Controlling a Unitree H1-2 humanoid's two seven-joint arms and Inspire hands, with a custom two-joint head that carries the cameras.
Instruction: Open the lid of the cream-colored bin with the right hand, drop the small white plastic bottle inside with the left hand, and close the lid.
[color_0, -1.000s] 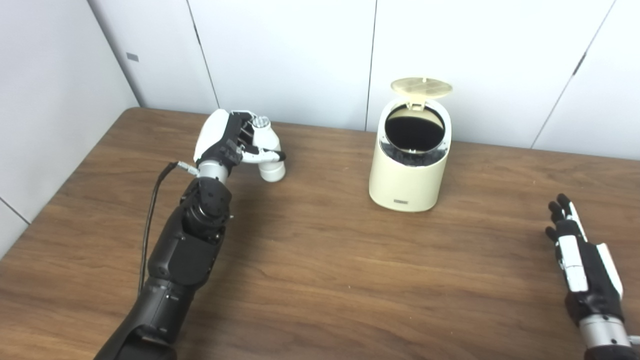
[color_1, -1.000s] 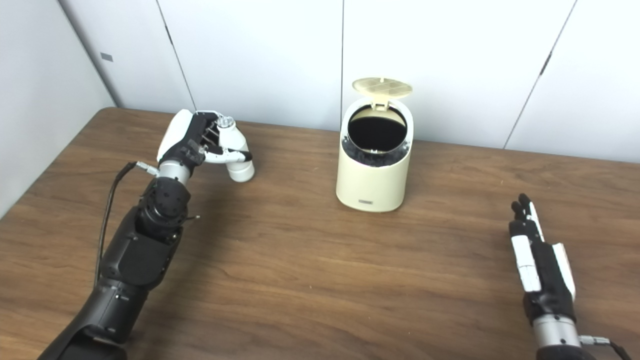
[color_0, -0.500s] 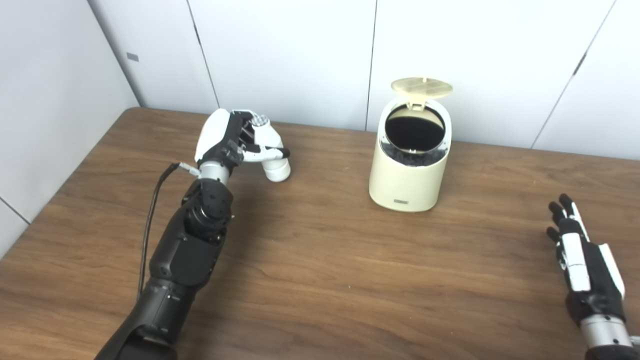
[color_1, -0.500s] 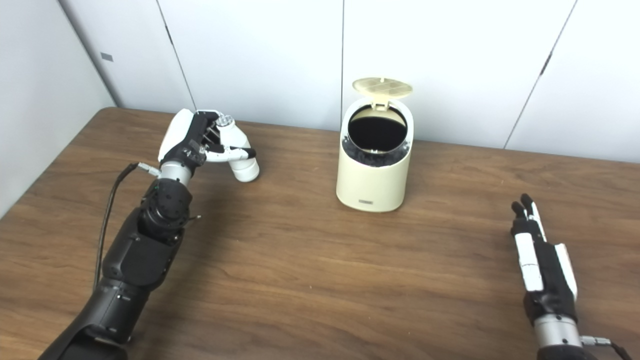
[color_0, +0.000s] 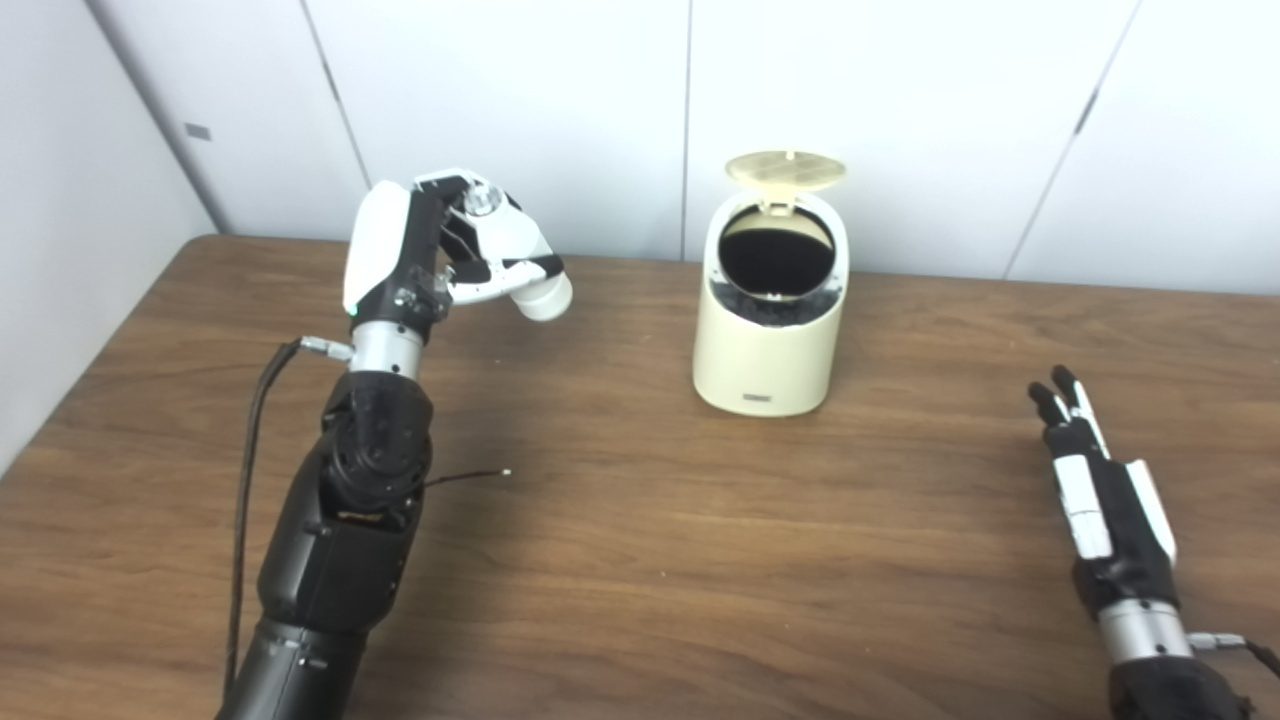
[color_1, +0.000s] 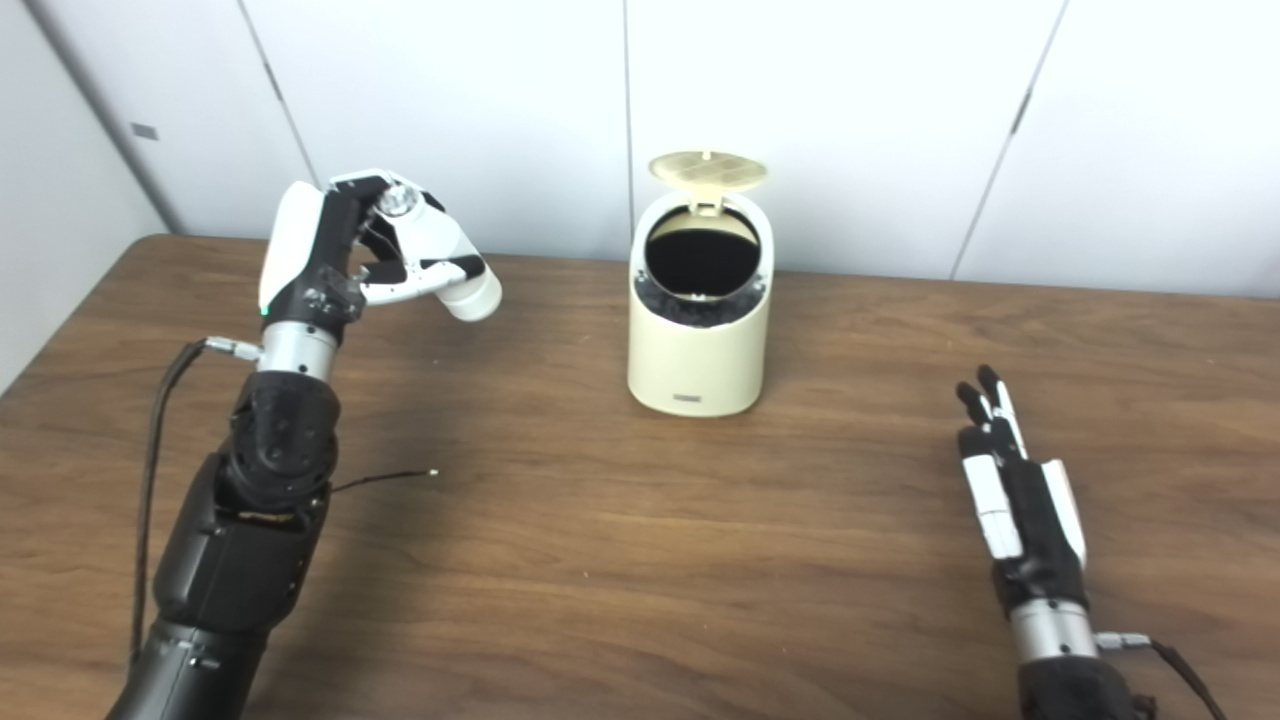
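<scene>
Lifted off the wooden table since a moment ago, the white plastic bottle sits clasped in the left hand, tilted, cap up-left, base toward the cream bin. Its lid stands open against white wall panels. The right hand rests apart, fingers straight and loosely spread.

Darkness conceals the interior of the cream-colored bin; the left hand covers part of the small white plastic bottle; both forearms run off the frame's bottom edge; the bin's front label is illegible.
</scene>
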